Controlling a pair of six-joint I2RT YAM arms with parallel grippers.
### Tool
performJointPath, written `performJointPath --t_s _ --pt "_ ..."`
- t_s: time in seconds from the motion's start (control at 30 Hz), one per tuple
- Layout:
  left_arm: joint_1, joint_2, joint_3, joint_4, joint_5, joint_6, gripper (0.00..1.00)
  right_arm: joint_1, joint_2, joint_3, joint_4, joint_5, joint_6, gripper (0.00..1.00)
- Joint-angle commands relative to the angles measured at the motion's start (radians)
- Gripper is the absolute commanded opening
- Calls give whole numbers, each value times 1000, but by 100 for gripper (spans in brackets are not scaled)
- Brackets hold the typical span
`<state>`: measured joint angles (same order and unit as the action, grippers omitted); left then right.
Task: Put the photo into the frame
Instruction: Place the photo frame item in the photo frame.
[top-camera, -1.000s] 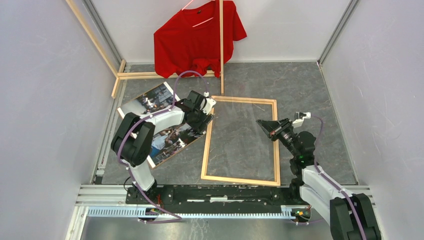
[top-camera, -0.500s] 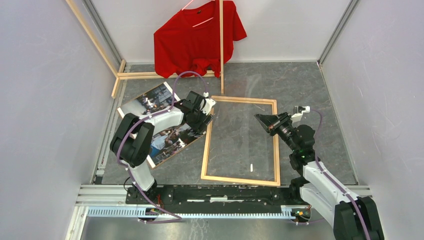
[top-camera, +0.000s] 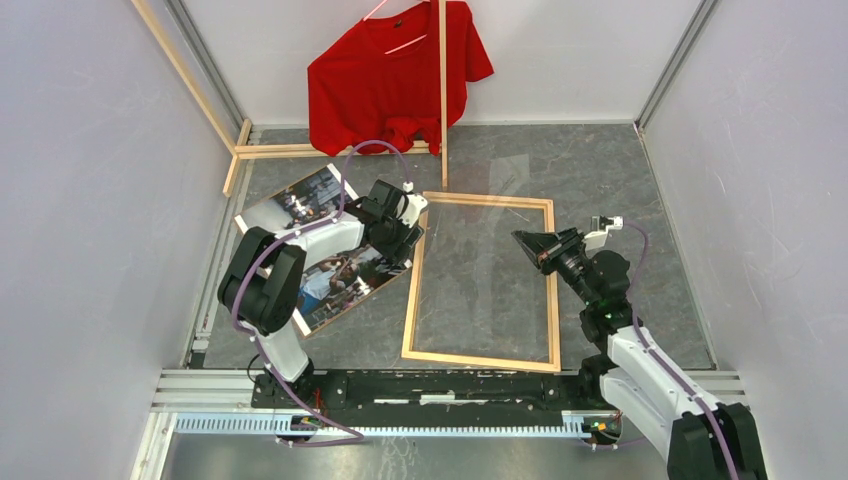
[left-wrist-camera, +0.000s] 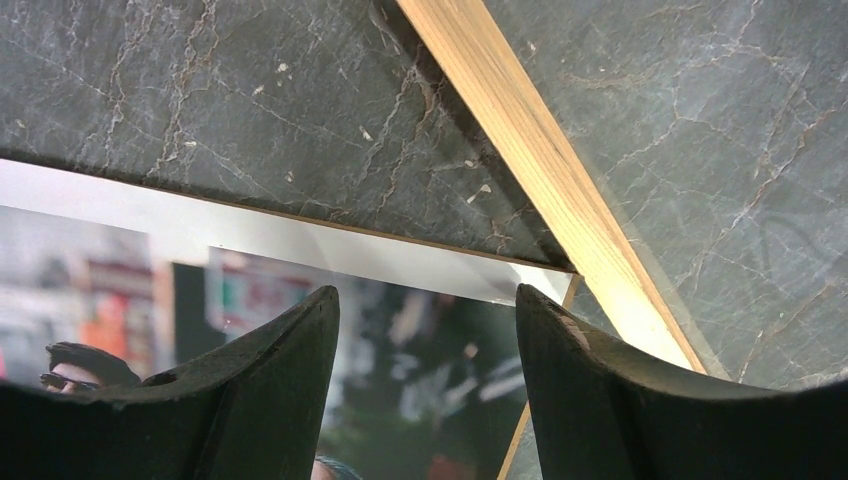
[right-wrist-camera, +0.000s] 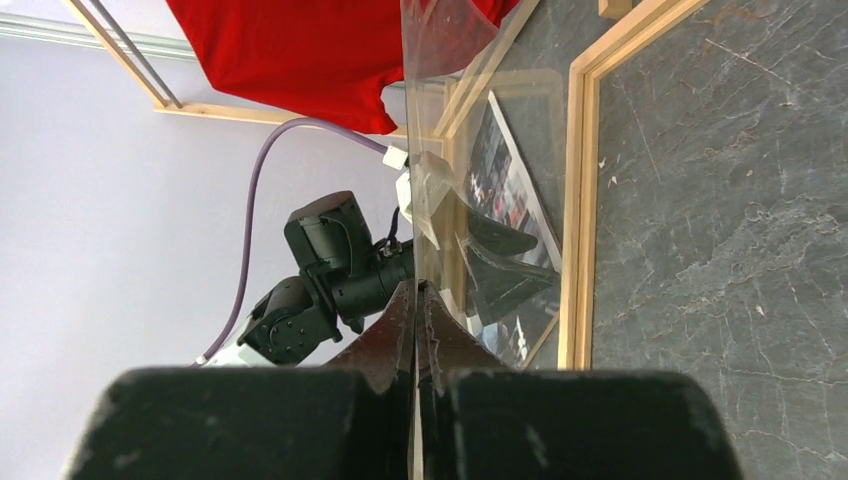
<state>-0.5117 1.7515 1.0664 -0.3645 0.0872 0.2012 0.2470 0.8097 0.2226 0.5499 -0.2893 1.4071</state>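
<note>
The right hand (right-wrist-camera: 416, 297) pinches the pane (right-wrist-camera: 425, 150) up, probably to free the frame (top-camera: 412, 300), while the open, empty left hand (left-wrist-camera: 425, 300) hangs over the photo (left-wrist-camera: 120, 205) corner.

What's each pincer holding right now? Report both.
Left pincer: open, over the photo corner, holding nothing.
Right pincer: closed on the clear pane edge.
</note>
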Motion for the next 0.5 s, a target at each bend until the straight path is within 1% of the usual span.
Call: performJointPath --t_s 0.0,0.17,0.33,0.47 --pt "2 -40 -3 14 18 21 72 8 -31 35 -60 19 -4 0" --pt "15 -46 4 6 44 9 72 11 -36 88 -68 -10 5 0" --pt "90 -49 43 -15 90 -9 72 10 -62 96 -66 -22 14 0" --pt "130 -52 64 -32 87 4 72 9 -65 111 -63 -46 25 0"
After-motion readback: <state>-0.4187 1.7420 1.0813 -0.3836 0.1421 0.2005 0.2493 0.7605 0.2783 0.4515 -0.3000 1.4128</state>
